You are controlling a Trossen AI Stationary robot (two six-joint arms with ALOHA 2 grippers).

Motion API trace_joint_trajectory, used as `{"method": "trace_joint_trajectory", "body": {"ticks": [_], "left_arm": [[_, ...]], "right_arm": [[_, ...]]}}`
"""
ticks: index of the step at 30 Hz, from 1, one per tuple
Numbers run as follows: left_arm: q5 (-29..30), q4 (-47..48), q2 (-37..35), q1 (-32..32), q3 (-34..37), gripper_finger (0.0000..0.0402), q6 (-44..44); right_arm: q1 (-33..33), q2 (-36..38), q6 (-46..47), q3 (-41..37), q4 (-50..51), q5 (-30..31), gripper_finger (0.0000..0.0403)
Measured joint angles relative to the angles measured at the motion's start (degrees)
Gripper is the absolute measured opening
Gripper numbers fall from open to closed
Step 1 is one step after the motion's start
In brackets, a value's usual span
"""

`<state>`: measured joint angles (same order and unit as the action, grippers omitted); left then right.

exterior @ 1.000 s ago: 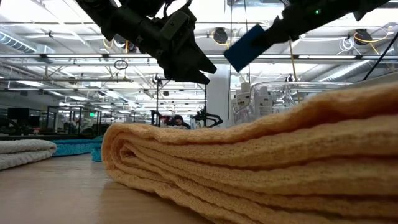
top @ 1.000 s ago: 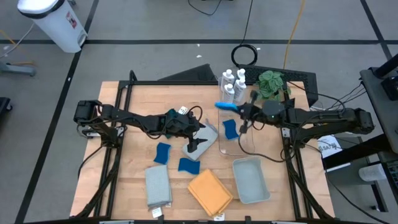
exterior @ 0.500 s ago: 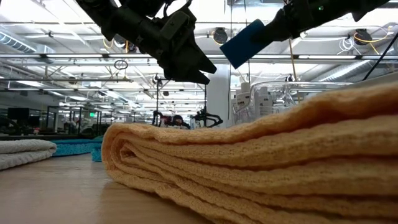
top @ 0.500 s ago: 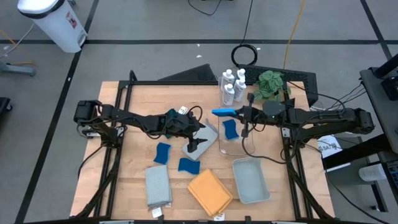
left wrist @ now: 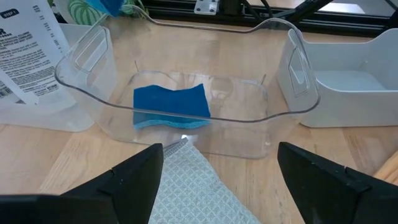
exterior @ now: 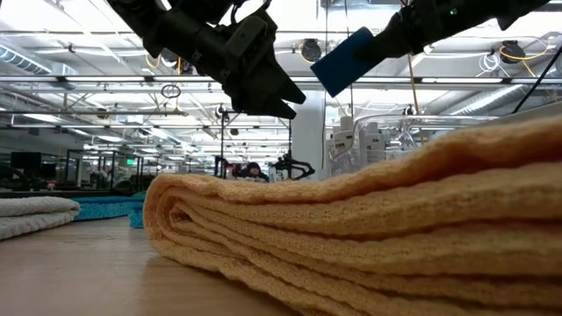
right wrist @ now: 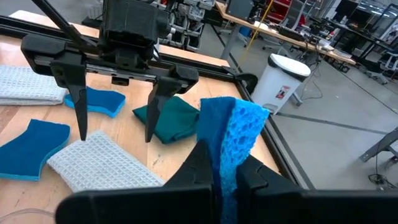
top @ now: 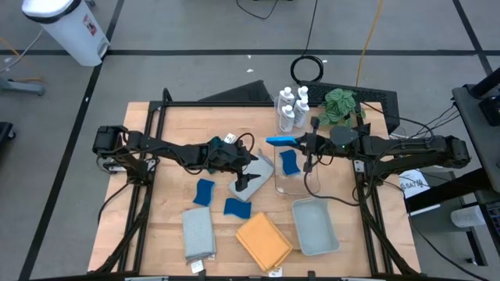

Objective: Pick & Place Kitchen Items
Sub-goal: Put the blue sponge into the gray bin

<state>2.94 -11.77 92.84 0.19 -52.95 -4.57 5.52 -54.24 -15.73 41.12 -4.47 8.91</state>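
Note:
My right gripper (top: 301, 142) is shut on a blue sponge (top: 280, 140), held in the air above the far left rim of the clear bin (top: 306, 186). A second blue sponge (left wrist: 171, 105) lies flat on the bin's floor. My left gripper (left wrist: 221, 186) is open above a grey waffle cloth (left wrist: 186, 190) that lies next to the bin, its fingers on either side of the cloth and clear of it. A dark teal cloth (right wrist: 171, 117) lies behind it. Two more sponges (top: 205, 191) (top: 237, 208), a folded grey cloth (top: 198, 232) and an orange cloth (top: 264, 240) lie nearer the front. My right gripper pinches one end of the blue sponge (right wrist: 225, 163) between its two fingers, which press on its broad faces. The fingers come about level from the table's right side. The sponge sticks out past the fingertips toward the left, lifted clear of everything.
White bottles (top: 291, 105) and a green plant (top: 340, 105) stand at the far edge behind the bin. A pale grey-blue tray (top: 315, 226) sits near the front right. The black frame rails (top: 156, 133) run along the table's sides.
My right gripper has shifted a little toward the table's left with the blue sponge, which has turned from slanting to nearly level, and has then held still. It stays shut on the sponge.

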Motion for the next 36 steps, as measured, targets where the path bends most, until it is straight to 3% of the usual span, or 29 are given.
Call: {"method": "trace_joint_trajectory", "body": {"ticks": [20,28,34,36], "left_arm": [[0.00,-0.11,0.04,0.11,0.00,0.0322,1.87],[0.02,-0.31,0.04,0.11,0.00,0.0321,2.70],[0.02,-0.31,0.04,0.11,0.00,0.0321,3.33],[0.02,-0.28,0.04,0.11,0.00,0.0321,3.33]], "right_arm": [[0.00,0.00,4.43,0.01,4.95,-0.27,0.0000],[-1.67,1.83,9.63,1.40,11.26,-16.13,0.0000],[-10.14,4.48,21.25,8.99,27.72,-30.02,0.0000],[-13.99,4.03,26.57,10.20,32.78,-31.62,0.0000]]}}
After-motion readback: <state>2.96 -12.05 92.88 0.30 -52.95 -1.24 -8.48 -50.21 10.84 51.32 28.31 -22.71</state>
